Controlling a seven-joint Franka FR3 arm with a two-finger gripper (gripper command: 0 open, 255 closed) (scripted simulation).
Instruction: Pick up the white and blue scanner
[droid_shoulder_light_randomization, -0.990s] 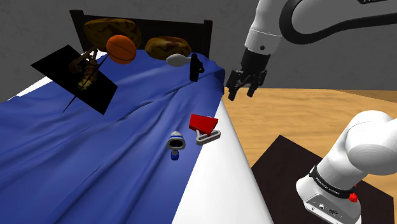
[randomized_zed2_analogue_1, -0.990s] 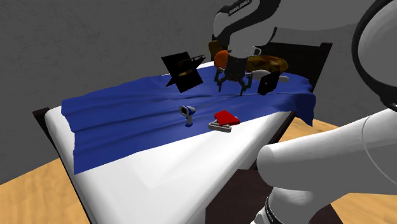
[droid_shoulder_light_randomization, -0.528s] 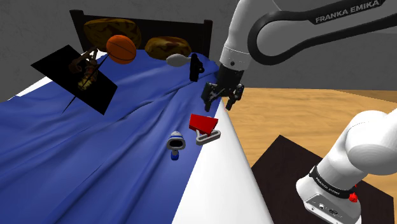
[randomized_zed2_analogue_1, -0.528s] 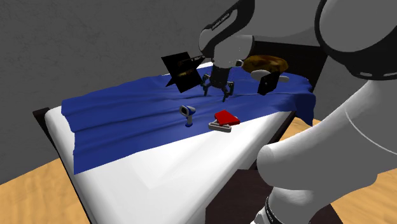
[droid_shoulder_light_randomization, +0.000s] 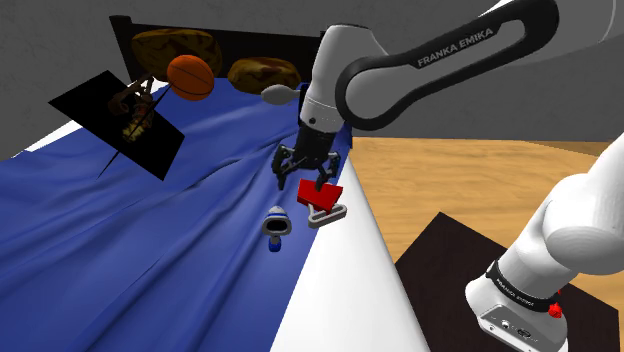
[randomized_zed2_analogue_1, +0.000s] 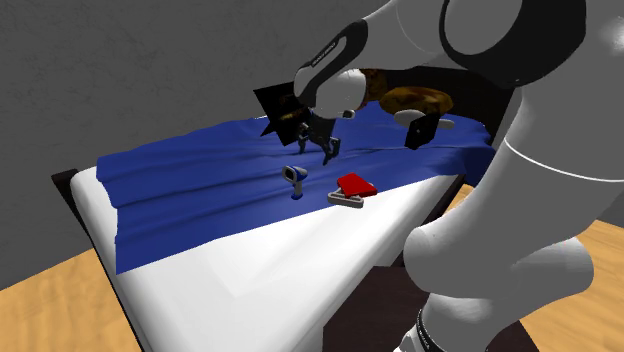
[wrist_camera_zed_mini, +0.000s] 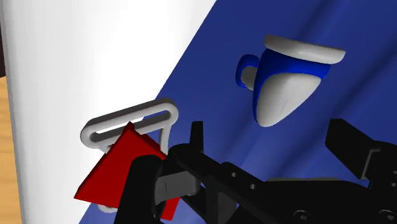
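Note:
The white and blue scanner (droid_shoulder_light_randomization: 276, 226) (randomized_zed2_analogue_1: 294, 178) lies on the blue blanket (droid_shoulder_light_randomization: 120, 230) near the bed's white edge. In the wrist view the scanner (wrist_camera_zed_mini: 289, 83) sits just ahead of the fingers, apart from them. My gripper (droid_shoulder_light_randomization: 303, 180) (randomized_zed2_analogue_1: 316, 152) (wrist_camera_zed_mini: 270, 137) hovers open above the blanket, a little beyond the scanner toward the headboard, with nothing between its fingers. A red and grey tool (droid_shoulder_light_randomization: 320, 197) (randomized_zed2_analogue_1: 352, 189) (wrist_camera_zed_mini: 127, 159) lies right beside the scanner, close under one finger.
An orange ball (droid_shoulder_light_randomization: 190, 76), brown pillows (droid_shoulder_light_randomization: 265, 75), a white oval thing (droid_shoulder_light_randomization: 278, 95) and a small black object (droid_shoulder_light_randomization: 306, 105) sit near the dark headboard (droid_shoulder_light_randomization: 230, 40). A tilted black panel (droid_shoulder_light_randomization: 115, 120) stands at the shoulder view's left. Wooden floor (droid_shoulder_light_randomization: 450, 180) lies beyond the bed's white edge (droid_shoulder_light_randomization: 340, 290).
The arm has swung from over the floor beside the bed toward the shoulder view's left and down, bringing the gripper over the blanket above the red tool. The fingers stay open.

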